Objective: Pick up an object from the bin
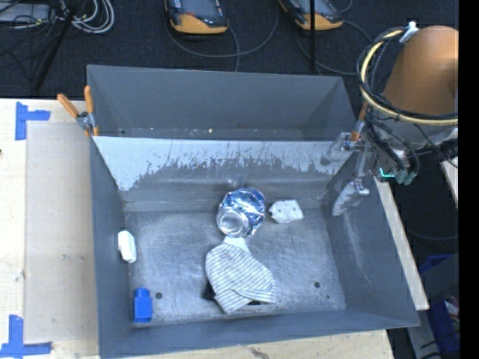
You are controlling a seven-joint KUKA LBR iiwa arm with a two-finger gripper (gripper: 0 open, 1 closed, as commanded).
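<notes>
The jaws, opening impossible to tell and nothing seen held, hung by the bin's right wall (361,247), well apart from the white lump (285,212) mid-bin, so descending likely risked striking the slope.

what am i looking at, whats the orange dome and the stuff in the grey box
One camera looks down into a grey metal bin. The orange dome is a cover on a robot arm reaching in from the right; its metal hand hangs by the bin's right wall, with nothing visibly held. On the floor lie a crumpled blue-and-white can, a small white lump beside it, a grey striped cloth, a white oblong piece at the left and a blue block in the near left corner. The arm's job is picking one up.
</notes>
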